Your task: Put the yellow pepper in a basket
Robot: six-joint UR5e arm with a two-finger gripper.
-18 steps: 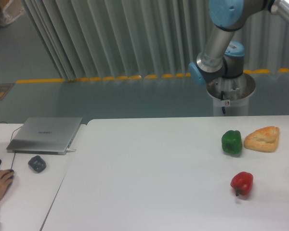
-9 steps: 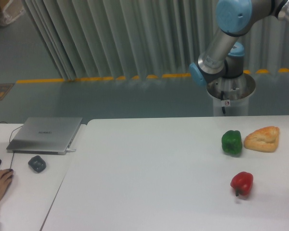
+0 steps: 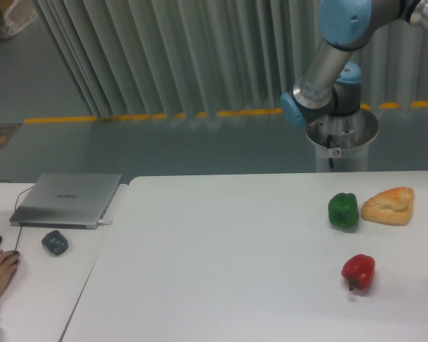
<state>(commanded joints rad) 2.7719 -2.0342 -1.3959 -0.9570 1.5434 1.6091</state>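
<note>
On the white table (image 3: 221,256), you can see three play foods, all over at 3 o'clock. A green pepper (image 3: 343,210) sits just beside a bread wedge (image 3: 389,206), not quite touching it. A red pepper (image 3: 358,272) lies alone, closer to you, near 4 o'clock.

You will not find the yellow pepper anywhere in this view. You will not find a basket either. Both may be off past the right edge, but you cannot tell from here.

Up at 1 o'clock, the robot arm (image 3: 328,64) reaches high and leaves the top right corner. Its pincer is out of the picture, so you cannot tell if it is open, closed, or holding something. The arm is lifted well above the food, likely so it will not bump anything.

Over at 9 o'clock, a closed laptop (image 3: 68,199) rests on a side desk, with a dark mouse (image 3: 55,242) near it. A person's hand (image 3: 0,271) lies at 8 o'clock, well apart from the arm.
</note>
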